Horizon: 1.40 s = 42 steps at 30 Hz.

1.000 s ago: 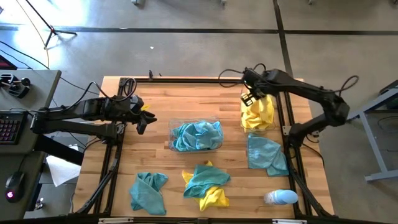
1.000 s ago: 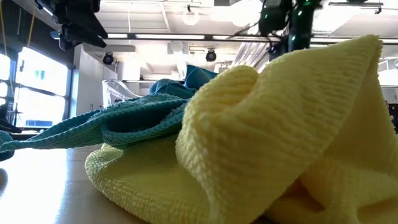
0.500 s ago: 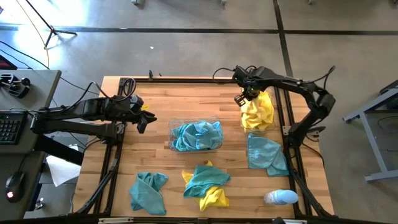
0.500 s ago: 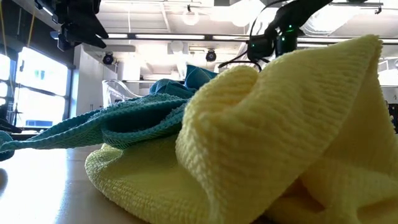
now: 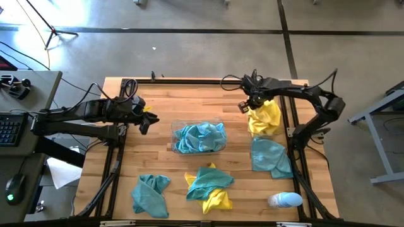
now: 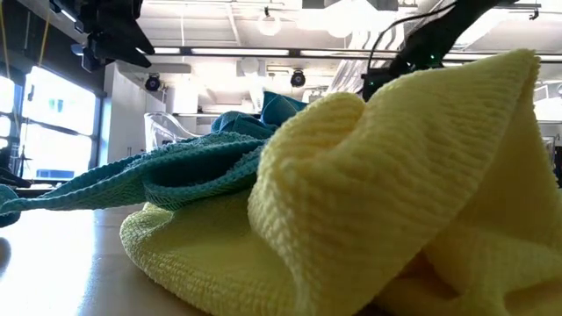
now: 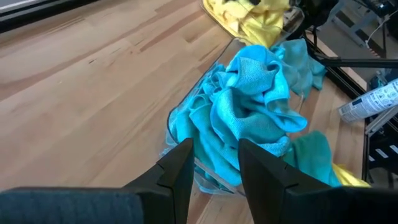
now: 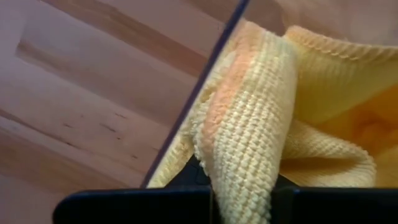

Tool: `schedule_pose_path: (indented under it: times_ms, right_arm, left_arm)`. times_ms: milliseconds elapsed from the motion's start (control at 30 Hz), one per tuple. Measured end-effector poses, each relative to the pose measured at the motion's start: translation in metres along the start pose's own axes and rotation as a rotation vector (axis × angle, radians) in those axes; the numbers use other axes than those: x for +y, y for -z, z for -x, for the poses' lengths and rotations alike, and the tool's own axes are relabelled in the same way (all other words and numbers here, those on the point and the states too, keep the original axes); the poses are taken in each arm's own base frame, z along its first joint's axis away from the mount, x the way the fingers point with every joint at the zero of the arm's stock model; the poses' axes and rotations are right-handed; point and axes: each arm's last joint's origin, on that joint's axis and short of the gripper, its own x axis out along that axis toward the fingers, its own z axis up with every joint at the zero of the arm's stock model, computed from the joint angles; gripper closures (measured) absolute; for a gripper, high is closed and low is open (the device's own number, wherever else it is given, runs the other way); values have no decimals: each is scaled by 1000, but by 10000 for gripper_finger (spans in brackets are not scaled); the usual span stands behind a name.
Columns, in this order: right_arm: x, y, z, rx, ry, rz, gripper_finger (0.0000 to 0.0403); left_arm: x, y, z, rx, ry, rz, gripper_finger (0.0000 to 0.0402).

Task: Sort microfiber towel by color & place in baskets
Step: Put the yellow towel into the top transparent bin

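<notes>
Wooden desk, butcher-block top, black frame rails along its sides. Resting on it: a clear basket of teal towels just ahead of the left hand; a second basket holding yellow towels directly beneath the right hand. A loose teal towel lies beside that basket. Farther off: a teal towel, a teal-over-yellow pile, and a pale bottle on its side.

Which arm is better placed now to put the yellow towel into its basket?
The right arm. Its gripper is shut on the yellow towel at the basket; the left gripper hovers open, away beyond the teal-filled basket.
</notes>
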Motion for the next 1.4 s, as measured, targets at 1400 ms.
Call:
schedule_pose_path:
  times_ms: [1400]
  right_arm:
    - [-28,28,101,-171,-47,-39,265]
  left_arm:
    - [-3,-4,-4,-47,-13,49,289]
